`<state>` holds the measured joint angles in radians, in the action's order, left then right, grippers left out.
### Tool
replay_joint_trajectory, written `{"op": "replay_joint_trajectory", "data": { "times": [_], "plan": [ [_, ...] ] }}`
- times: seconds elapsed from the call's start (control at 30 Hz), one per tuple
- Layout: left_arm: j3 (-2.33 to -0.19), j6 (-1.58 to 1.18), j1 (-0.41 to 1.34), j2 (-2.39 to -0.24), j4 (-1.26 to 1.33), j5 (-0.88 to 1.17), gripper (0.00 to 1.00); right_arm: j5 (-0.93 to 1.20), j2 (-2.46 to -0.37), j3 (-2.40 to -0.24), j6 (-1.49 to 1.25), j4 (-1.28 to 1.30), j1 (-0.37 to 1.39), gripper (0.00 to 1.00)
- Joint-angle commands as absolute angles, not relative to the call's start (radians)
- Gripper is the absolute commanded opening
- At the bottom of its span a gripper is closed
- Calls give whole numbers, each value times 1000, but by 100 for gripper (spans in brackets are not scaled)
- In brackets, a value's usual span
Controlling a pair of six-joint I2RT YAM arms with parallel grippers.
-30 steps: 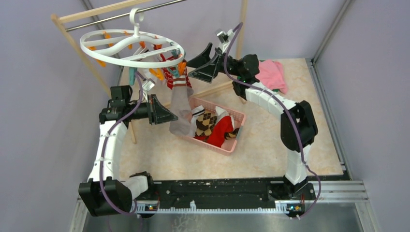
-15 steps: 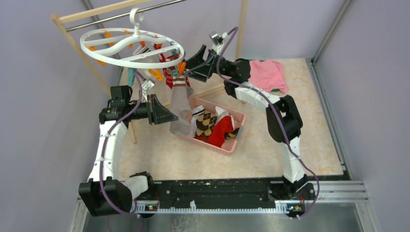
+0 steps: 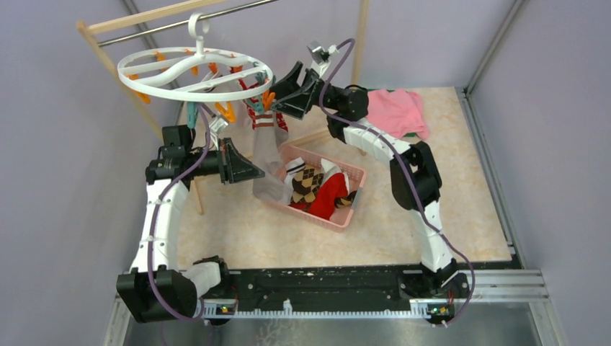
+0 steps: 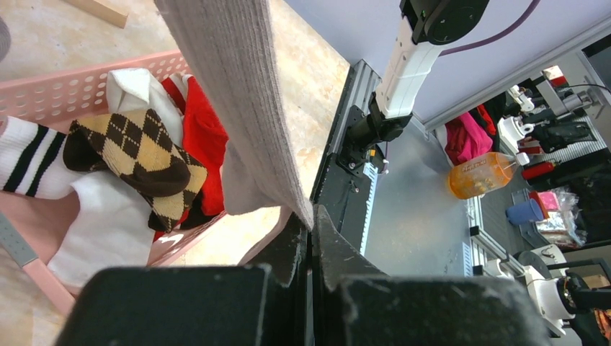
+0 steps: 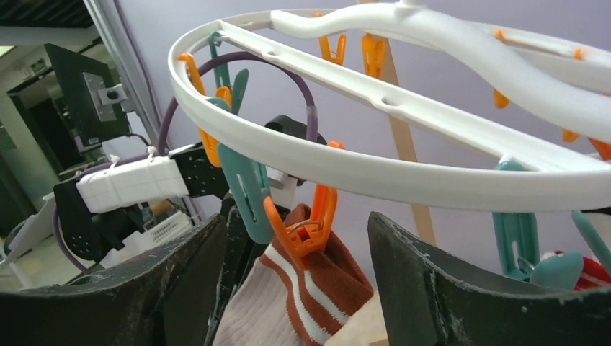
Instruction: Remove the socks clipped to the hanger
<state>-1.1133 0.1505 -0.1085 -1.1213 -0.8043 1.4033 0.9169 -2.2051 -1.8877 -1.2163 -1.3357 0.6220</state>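
1. Top external: high behind both arm bases, looking down over the hanger (image 3: pixel 180 89) and pink basket (image 3: pixel 358 189).
2. Left wrist: close along the closed left gripper (image 4: pixel 311 227), grey sock (image 4: pixel 238 94) at its fingertips, the same basket beyond them.
3. Right wrist: tilted upward between the right gripper's (image 5: pixel 295 223) parted fingers, the same hanger close above.

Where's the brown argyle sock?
The brown argyle sock lies in the pink plastic basket, mid-table in the top view, between a white sock and a red sock.
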Motion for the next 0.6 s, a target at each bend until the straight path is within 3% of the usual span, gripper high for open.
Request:
{"op": "replay_joint_trajectory", "data": {
  "times": [0.0,0.37,0.57],
  "plan": [
    [-1159,160,-112,-1110,-805,1451,0,918,-2214,-1935,-1229,-1358,635,73],
    [-1163,161,-112,-1107,-805,1461,0,891,-2276,-2032,-1271,-1373,653,73],
    [-1163,164,-112,-1106,-807,1453,0,879,-2289,-2039,-1313,-1425,652,63]
  ]
}}
